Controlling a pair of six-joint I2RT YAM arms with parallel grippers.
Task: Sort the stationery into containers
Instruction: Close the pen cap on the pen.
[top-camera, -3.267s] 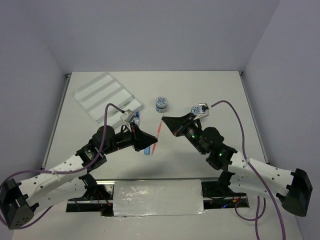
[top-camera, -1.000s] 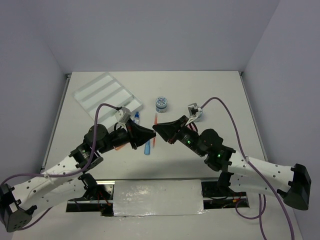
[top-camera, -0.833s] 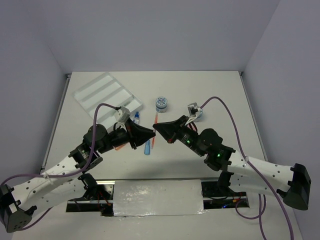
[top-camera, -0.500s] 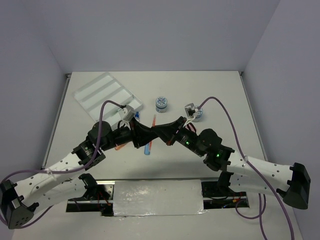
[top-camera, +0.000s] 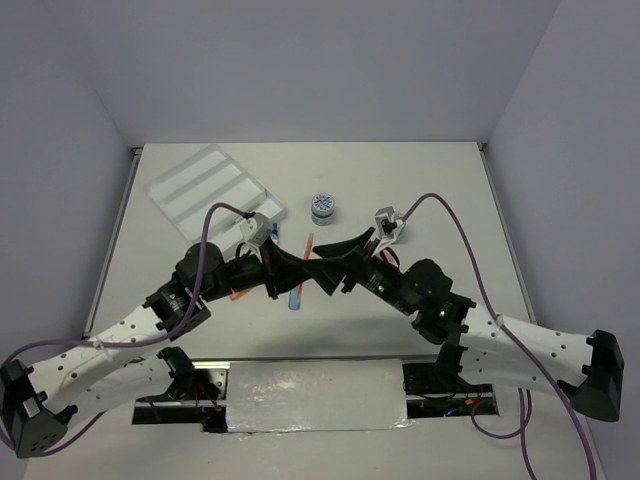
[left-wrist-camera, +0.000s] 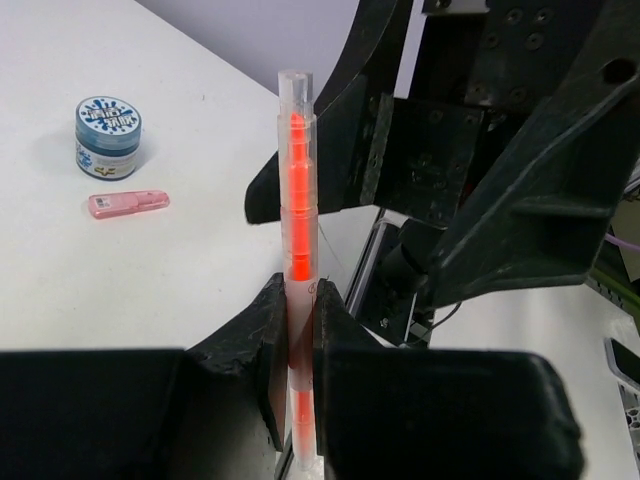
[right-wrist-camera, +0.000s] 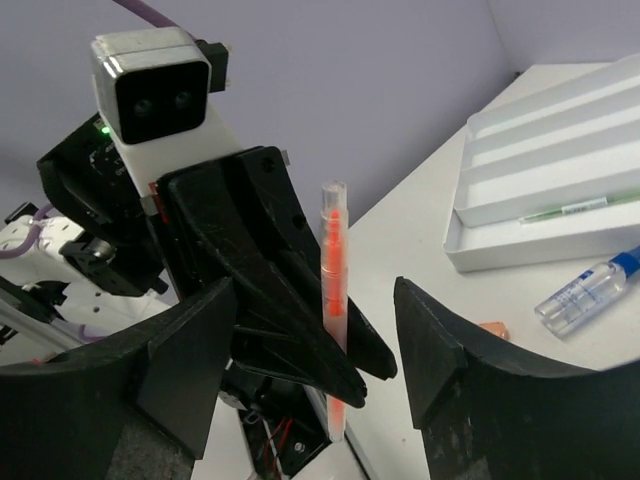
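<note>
Jaws of the left gripper (left-wrist-camera: 297, 300) clamp a thin clear orange pen (left-wrist-camera: 297, 190) over the worktop's near middle; the right gripper (right-wrist-camera: 312, 300) gapes wide around it without touching. Beyond sit a round blue-white patterned pot (top-camera: 322, 207) and, at the far left corner, a flat white divided plastic tray (top-camera: 200, 185).

One tray (top-camera: 190, 185), one bottle (right-wrist-camera: 585, 288), one orange pen (left-wrist-camera: 297, 200)

No lettering can be read here. The patterned lid of the blue-white pot (left-wrist-camera: 108, 123), up and slightly to the right of your left gripper (left-wrist-camera: 296, 312), carries print too small to make out; likewise the markings on the clear bottle (right-wrist-camera: 588, 285).
</note>
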